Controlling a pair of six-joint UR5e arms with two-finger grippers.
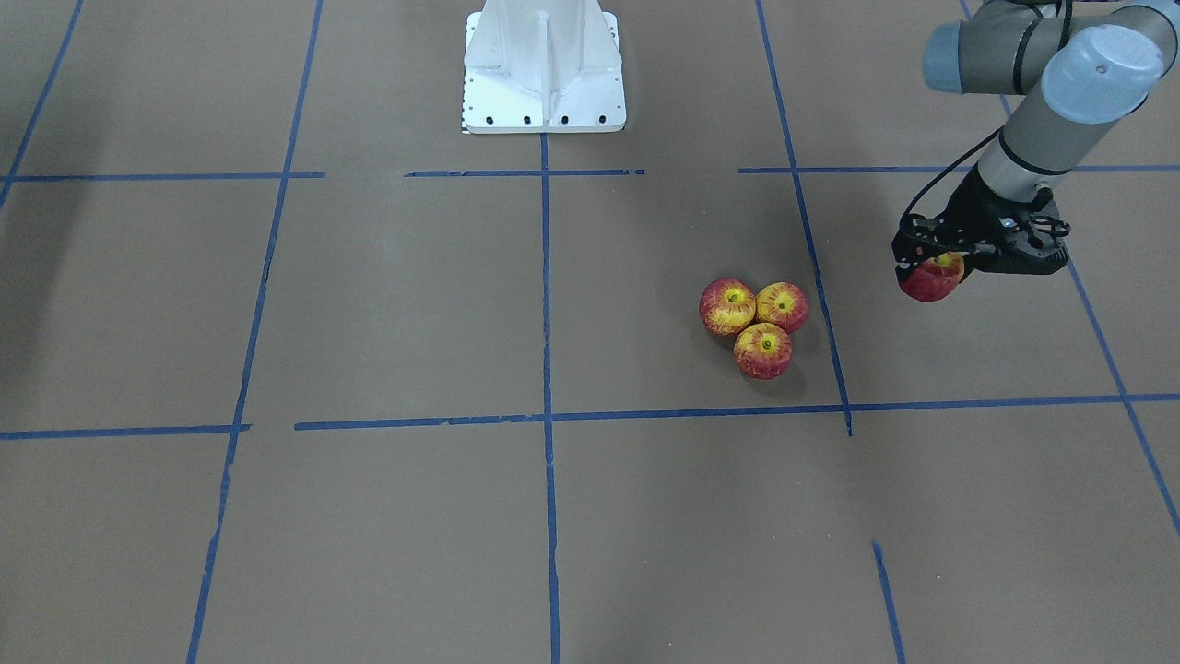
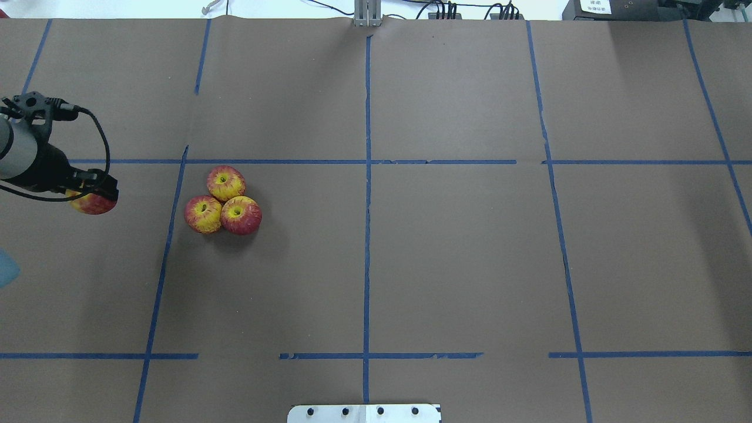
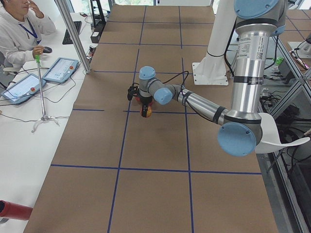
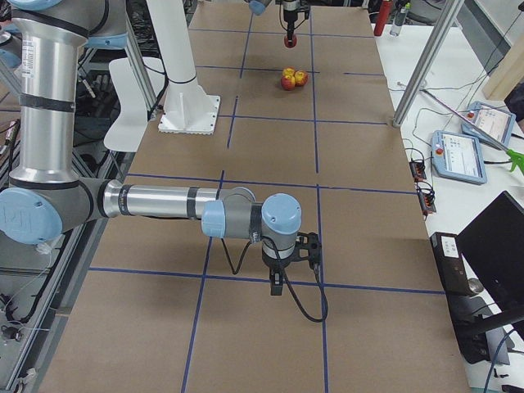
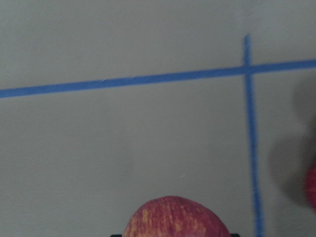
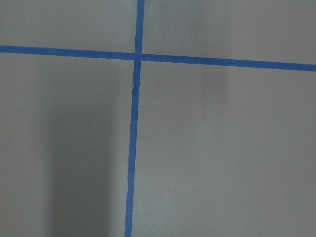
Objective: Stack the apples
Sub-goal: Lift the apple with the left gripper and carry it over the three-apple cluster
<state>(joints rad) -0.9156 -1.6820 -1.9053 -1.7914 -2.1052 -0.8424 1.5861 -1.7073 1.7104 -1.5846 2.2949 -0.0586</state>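
My left gripper (image 1: 931,274) is clamped round the darker red round apple (image 1: 927,286) at upper right. Three streaked red-and-yellow apples (image 1: 761,332) form a touching base, and topping it remains. My right gripper is open.

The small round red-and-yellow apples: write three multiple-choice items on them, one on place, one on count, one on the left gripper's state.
1. In the overhead view, the cluster of red-and-yellow streaked round apples lies:
A. left of the central blue tape line
B. right of it
C. straddling it

2. Apples resting on the brown paper-covered table:
A. two
B. three
C. four

3. The left gripper is:
A. open and empty
B. shut on a darker red round apple
C. pressing an apple onto the cluster

Answers:
1 A, the cluster sits well left of that line.
2 B, three touch in a triangle, and the fourth is held.
3 B, the apple sits clamped in it, apart from the cluster.
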